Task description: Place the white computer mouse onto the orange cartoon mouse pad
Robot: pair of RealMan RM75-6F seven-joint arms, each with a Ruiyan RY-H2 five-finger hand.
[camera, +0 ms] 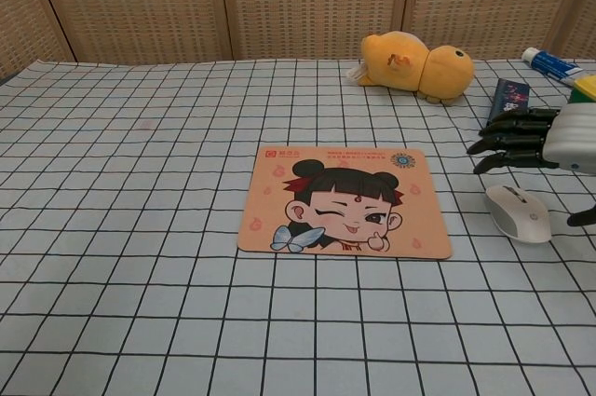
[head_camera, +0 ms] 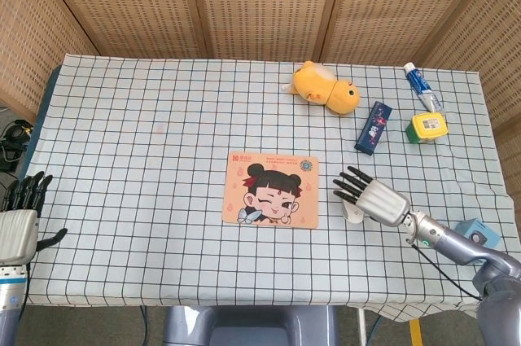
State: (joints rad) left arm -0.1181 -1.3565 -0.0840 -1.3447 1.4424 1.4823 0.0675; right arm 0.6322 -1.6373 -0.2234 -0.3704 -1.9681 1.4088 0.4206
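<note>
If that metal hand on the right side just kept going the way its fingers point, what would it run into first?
Probably the orange mouse pad: the right hand hovers above the white mouse, fingers aimed left toward the pad's near edge. Its height is hard to judge, so it might pass above the pad.

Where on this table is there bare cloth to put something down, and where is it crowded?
Free: the whole stretch left of the mouse pad, the strip between it and the plush duck, and the near edge in front of it. Crowded: the far right corner, with blue box, toothpaste tube and yellow-green container, and where the right robot hand hovers over the white mouse.
</note>
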